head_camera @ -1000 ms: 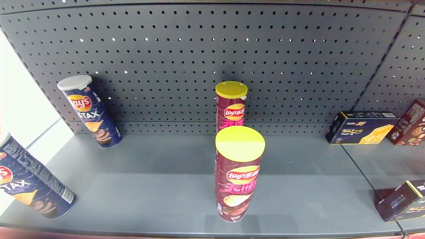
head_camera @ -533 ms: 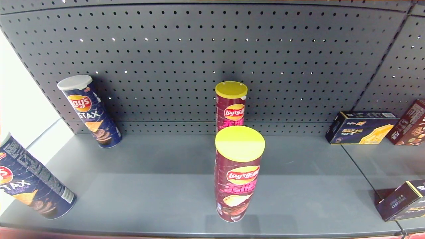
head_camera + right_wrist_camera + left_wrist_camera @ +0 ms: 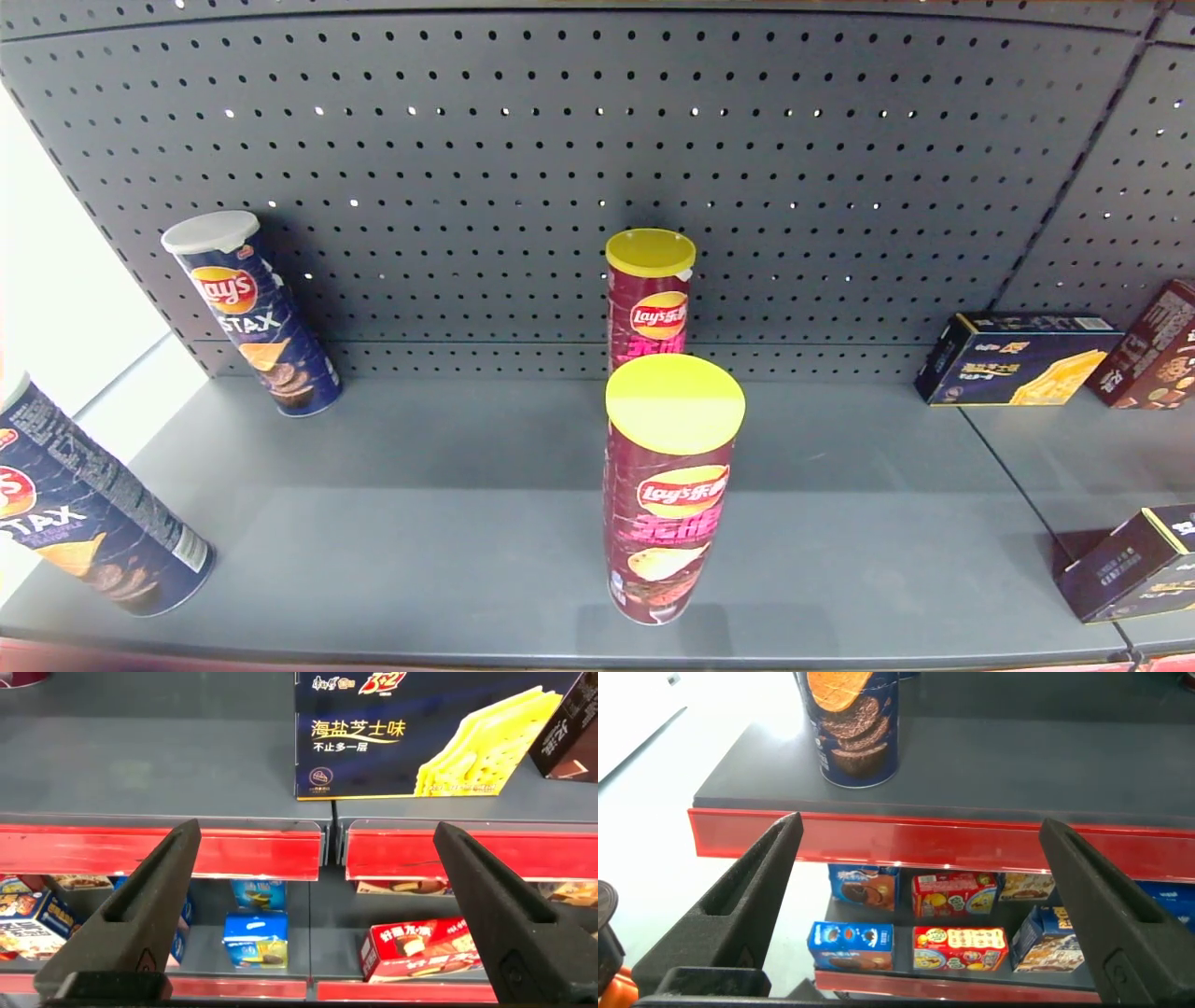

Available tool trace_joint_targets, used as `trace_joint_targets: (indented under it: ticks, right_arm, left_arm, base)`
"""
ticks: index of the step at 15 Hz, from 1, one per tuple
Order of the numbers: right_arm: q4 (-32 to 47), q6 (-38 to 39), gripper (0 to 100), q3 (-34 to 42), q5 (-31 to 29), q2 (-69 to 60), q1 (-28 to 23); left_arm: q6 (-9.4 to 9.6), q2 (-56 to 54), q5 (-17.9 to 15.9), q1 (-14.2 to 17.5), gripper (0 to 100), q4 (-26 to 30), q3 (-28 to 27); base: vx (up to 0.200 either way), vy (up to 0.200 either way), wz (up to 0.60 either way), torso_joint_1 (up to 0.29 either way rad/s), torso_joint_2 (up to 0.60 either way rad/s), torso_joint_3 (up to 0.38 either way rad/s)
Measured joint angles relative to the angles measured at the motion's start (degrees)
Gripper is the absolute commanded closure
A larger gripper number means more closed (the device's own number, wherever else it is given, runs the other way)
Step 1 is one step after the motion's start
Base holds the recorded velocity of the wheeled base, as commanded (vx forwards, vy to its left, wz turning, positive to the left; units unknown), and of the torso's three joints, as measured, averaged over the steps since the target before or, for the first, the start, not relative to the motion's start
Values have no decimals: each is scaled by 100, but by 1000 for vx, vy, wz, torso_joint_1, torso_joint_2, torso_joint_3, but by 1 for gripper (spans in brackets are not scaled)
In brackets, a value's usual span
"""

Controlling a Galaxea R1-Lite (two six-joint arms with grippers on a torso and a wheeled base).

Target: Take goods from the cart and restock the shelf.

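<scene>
A dark grey pegboard (image 3: 560, 140) backs a grey metal shelf (image 3: 448, 523), with light glinting through some of its holes. A red rail (image 3: 915, 842) edges the shelf front, and a pale floor (image 3: 645, 812) lies bright beyond its left end.

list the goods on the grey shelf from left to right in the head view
From the left: dark blue chip can at the front edge → dark blue chip can with a white lid, at the back → front maroon chip can with a yellow lid → flat dark blue cracker box.
</scene>
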Motion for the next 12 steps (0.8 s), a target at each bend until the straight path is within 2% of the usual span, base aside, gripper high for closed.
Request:
trace_joint_targets:
  ticks: [11, 12]
  right_arm:
    - [0, -6, 0, 0, 9, -15, 0]
    - [-2, -6, 0, 0, 9, -15, 0]
  left_arm:
    - [-4, 0, 6, 0, 0, 0, 0]
    - [5, 0, -2, 0, 0, 0, 0]
  base:
    - [0, 0, 0, 0, 0, 0]
    - [-200, 0, 0, 7, 2, 2]
